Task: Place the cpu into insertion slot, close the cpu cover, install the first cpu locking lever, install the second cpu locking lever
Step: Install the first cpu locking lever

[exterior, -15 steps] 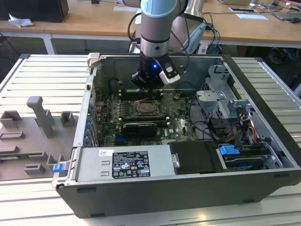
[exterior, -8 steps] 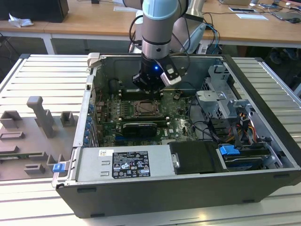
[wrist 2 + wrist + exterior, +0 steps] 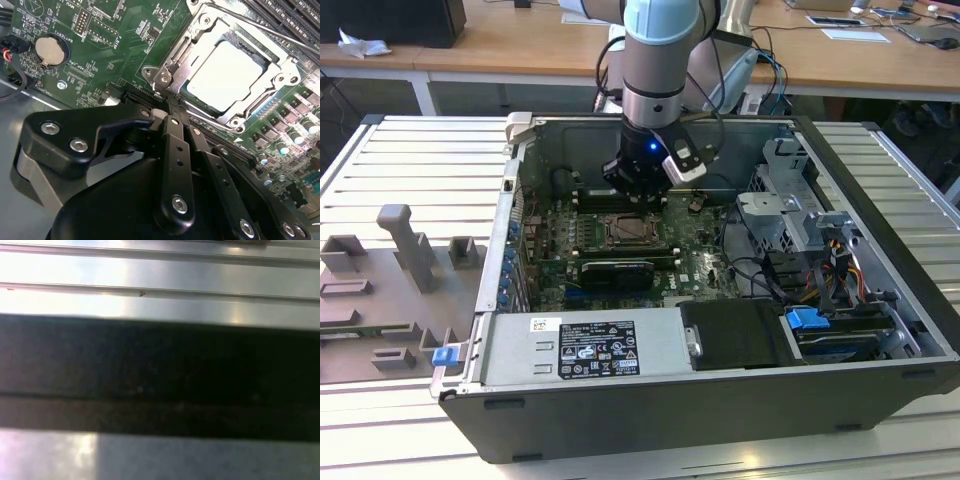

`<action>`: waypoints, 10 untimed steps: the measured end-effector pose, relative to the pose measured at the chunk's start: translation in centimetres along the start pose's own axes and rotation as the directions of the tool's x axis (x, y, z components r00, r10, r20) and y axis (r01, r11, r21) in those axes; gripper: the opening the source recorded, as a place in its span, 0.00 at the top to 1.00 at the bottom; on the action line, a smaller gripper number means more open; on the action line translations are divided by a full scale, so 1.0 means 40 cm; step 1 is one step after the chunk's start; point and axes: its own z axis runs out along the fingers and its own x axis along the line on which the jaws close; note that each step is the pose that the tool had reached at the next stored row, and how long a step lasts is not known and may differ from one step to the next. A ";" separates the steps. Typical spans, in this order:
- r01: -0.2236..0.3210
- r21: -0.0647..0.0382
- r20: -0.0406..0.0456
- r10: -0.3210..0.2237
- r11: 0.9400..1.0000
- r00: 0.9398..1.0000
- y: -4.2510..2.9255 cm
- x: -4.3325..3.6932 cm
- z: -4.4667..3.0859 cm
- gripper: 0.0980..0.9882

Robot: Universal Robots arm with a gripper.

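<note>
In the second wrist view the pale silver cpu (image 3: 225, 75) lies flat in the insertion slot (image 3: 630, 232) on the green motherboard. The grey metal cpu cover (image 3: 282, 80) is folded down around it, and the chip shows through its cut-out. One thin locking lever (image 3: 280, 35) runs along the socket's far side, and a second lever's hooked end (image 3: 162, 77) sits at the corner nearest my fingers. My gripper (image 3: 170, 107) is shut with nothing held, its tips just beside that corner. In the exterior view my gripper (image 3: 638, 195) hangs inside the case, just behind the socket.
The open computer case (image 3: 860, 200) lies on a ridged metal table. A power supply (image 3: 590, 345) fills its near side, and a drive cage with cables (image 3: 790, 230) stands on the exterior view's right. Long black memory slots (image 3: 290, 15) flank the socket. Grey fixtures (image 3: 405, 250) stand outside the case.
</note>
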 end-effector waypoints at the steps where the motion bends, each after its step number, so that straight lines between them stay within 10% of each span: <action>1: 0.000 0.001 0.000 0.000 1.000 1.000 0.000 0.000 0.001 0.99; 10: 0.000 0.006 0.000 0.000 1.000 1.000 0.000 -0.001 0.005 0.99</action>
